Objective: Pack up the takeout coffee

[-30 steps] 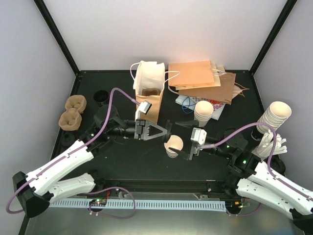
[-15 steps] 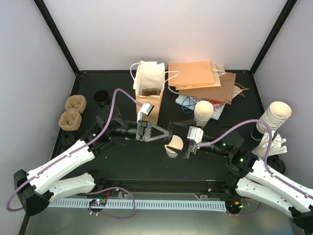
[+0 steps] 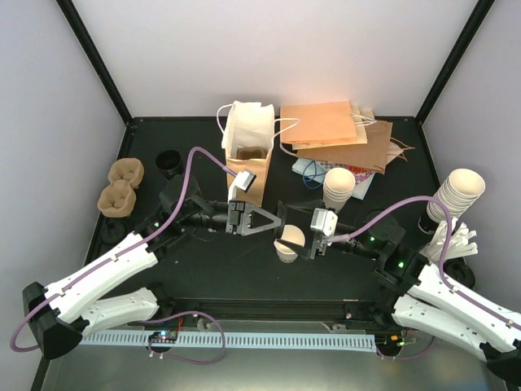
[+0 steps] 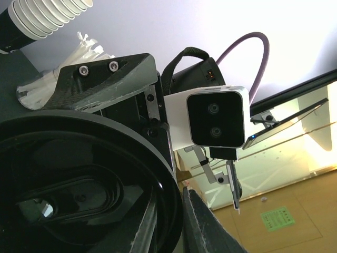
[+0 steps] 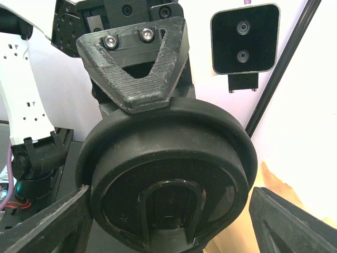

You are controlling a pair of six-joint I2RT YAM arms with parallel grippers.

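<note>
Closing in, we have slid the right gripper (image 3: 304, 244) up to the lid (image 5: 168, 168) and begun narrowing it, its jaws still open astride the lid. Our left gripper (image 3: 279, 220) stays clamped on the lid's rim, mid-table by the tilted cup (image 3: 289, 244). We judge a handover is near, with nothing packed yet.

Plain pale lilac wall panels (image 3: 269, 57) close in the back and both sides, with slim black corner posts (image 3: 94, 61) slanting up from the rear corners. They enclose a matte black tabletop (image 3: 220, 273) fronted by a brushed grey metal ledge (image 3: 269, 371), all evenly and brightly lit.
</note>
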